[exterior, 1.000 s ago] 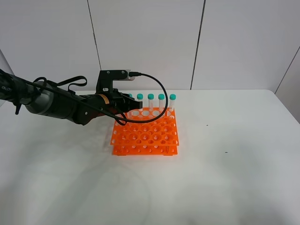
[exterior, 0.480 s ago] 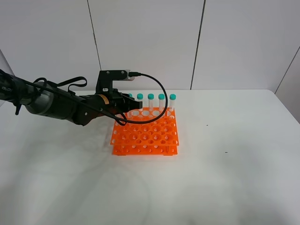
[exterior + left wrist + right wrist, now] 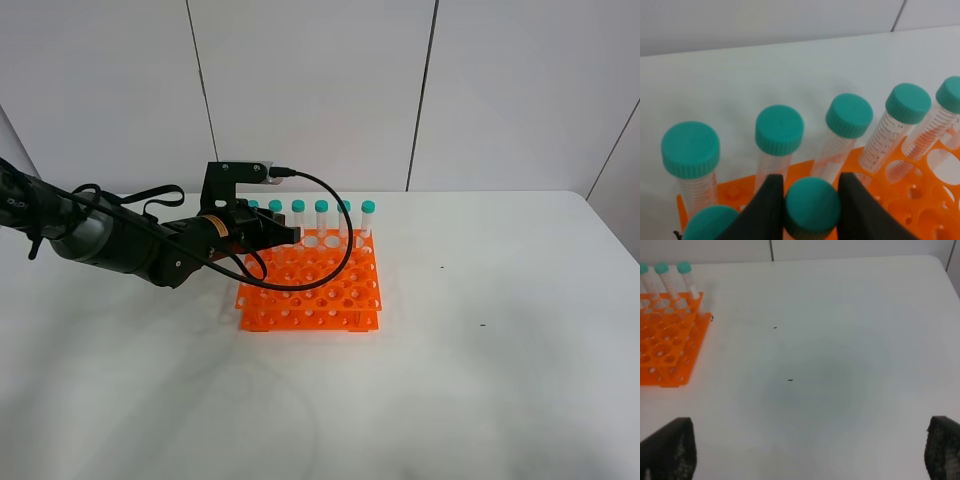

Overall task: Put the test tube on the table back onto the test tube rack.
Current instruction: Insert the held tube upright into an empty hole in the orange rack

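The orange test tube rack (image 3: 320,290) stands on the white table (image 3: 480,350). My left gripper (image 3: 290,233) is over the rack's back left part. In the left wrist view its two black fingers (image 3: 767,207) sit against both sides of the teal cap of a test tube (image 3: 811,206), upright in the row just in front of the back row. Several teal-capped tubes (image 3: 779,128) stand in the back row of the rack (image 3: 920,200). Another teal cap (image 3: 710,222) is beside the held one. My right gripper (image 3: 800,450) is open and empty over bare table, not seen in the exterior view.
The left arm and its black cable (image 3: 340,215) loop over the rack's back left. The rack's corner also shows in the right wrist view (image 3: 665,350). White wall panels stand behind the table. Small dark specks (image 3: 482,324) mark the tabletop on the right.
My left gripper has sunk a little and drawn slightly to the left over the rack, with the tube still between its fingers. More back-row caps now show. The right arm has not moved.
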`<action>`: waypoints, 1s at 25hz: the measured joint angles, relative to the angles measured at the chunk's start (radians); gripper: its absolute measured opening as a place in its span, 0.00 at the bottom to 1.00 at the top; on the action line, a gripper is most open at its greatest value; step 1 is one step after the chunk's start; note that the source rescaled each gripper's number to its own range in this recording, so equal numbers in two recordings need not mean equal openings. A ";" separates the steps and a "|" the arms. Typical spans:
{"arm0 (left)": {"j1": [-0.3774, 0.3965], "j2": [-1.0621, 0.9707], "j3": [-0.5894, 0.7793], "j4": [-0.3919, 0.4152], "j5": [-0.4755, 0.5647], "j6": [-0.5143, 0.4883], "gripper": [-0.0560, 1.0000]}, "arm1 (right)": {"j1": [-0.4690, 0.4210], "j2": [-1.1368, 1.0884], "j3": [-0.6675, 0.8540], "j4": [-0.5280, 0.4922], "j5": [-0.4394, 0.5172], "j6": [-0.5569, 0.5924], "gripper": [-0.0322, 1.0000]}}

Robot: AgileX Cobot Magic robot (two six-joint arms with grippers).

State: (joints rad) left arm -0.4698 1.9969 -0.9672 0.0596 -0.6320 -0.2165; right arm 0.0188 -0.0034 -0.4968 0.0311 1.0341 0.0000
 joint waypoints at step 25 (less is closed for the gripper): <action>0.000 0.000 0.001 0.003 0.000 0.000 0.34 | 0.000 0.000 0.000 0.000 0.000 0.000 1.00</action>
State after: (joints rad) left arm -0.4698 1.9969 -0.9662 0.0626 -0.6320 -0.2167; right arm 0.0188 -0.0034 -0.4968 0.0311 1.0341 0.0000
